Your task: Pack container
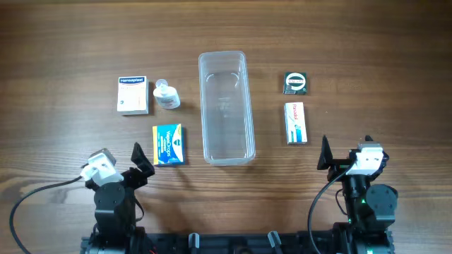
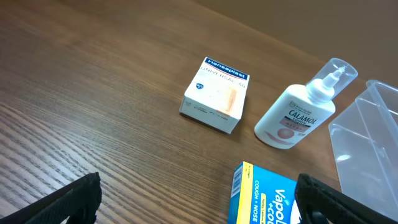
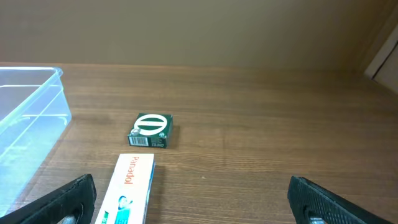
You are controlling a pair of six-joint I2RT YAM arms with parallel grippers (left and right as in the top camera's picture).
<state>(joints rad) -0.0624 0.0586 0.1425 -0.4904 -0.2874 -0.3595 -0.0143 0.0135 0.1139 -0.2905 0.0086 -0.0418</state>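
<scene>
The clear plastic container (image 1: pixel 226 106) stands empty at the table's middle; its edge shows in the left wrist view (image 2: pixel 367 143) and the right wrist view (image 3: pixel 28 118). Left of it lie a white Hansaplast box (image 1: pixel 132 94) (image 2: pixel 216 94), a Calamol bottle (image 1: pixel 167 94) (image 2: pixel 297 110) and a blue-yellow Vapo box (image 1: pixel 168 144) (image 2: pixel 264 198). Right of it lie a green box (image 1: pixel 295 82) (image 3: pixel 150 130) and a white Panadol box (image 1: pixel 296 123) (image 3: pixel 129 190). My left gripper (image 1: pixel 141 164) (image 2: pixel 199 202) is open and empty near the Vapo box. My right gripper (image 1: pixel 326 159) (image 3: pixel 193 199) is open and empty below the Panadol box.
The table is brown wood (image 1: pixel 367 49). A cable (image 1: pixel 35 194) loops from the left arm's base at the front left. A pale wall edge (image 3: pixel 385 46) shows at the far right in the right wrist view.
</scene>
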